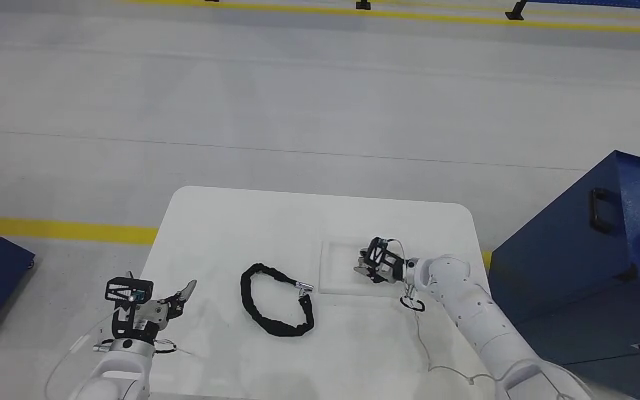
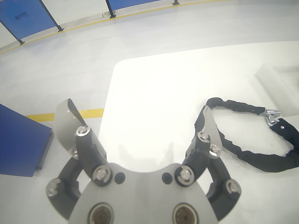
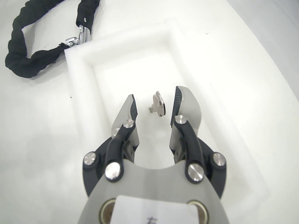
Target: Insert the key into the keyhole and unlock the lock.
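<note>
Task at opening stage. Key (image 3: 158, 104) lies loose in the foam tray (image 3: 130, 38), right of the table (image 1: 250, 215) centre, not yet grasped: right gripper (image 3: 155, 93) straddles it, fingers parted, holding nothing. Chain lock (image 3: 46, 12) rests mid-table, metal end touching the tray's corner. Left gripper (image 2: 137, 104) wide open, empty, near the left edge. Grasp, insertion, turning outstanding

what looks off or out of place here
Only the key: it stands tilted on edge in the foam tray, not flat, inside the open right gripper. The chain lock lies looped beside the tray.
</note>
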### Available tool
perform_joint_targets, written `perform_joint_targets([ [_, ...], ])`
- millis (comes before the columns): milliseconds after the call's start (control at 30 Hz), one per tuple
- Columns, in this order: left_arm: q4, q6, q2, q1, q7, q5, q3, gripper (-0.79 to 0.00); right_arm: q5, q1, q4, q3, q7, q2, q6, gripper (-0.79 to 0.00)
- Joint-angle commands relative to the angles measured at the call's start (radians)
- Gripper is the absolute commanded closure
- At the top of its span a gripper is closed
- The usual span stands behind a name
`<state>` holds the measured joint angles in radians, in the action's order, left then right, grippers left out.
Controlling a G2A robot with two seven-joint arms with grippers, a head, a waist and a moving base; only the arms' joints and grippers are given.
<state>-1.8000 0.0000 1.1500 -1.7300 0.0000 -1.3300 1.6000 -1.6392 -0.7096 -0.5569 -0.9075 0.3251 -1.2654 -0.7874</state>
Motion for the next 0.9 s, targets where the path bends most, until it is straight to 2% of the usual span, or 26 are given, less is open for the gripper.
perform_joint_targets([
  [0, 0.000, 0.000, 0.000, 0.000, 0.000, 0.000, 0.000, -0.785, -0.006, 0.003, 0.005, 0.006, 0.008, -0.001, -0.001, -0.215],
  [100, 0.000, 0.000, 0.000, 0.000, 0.000, 0.000, 0.000, -0.785, -0.015, 0.008, 0.014, 0.014, 0.022, -0.003, -0.001, -0.151],
  [233, 0.000, 0.000, 0.000, 0.000, 0.000, 0.000, 0.000, -0.785, -0.030, 0.014, 0.020, 0.023, 0.043, -0.002, 0.000, 0.000],
  [767, 0.000, 0.000, 0.000, 0.000, 0.000, 0.000, 0.000, -0.785, -0.144, 0.015, -0.024, 0.043, 0.185, 0.032, 0.008, 0.000],
  [867, 0.000, 0.000, 0.000, 0.000, 0.000, 0.000, 0.000, -0.785, -0.132, 0.013, -0.034, 0.033, 0.197, 0.040, -0.025, 0.000],
])
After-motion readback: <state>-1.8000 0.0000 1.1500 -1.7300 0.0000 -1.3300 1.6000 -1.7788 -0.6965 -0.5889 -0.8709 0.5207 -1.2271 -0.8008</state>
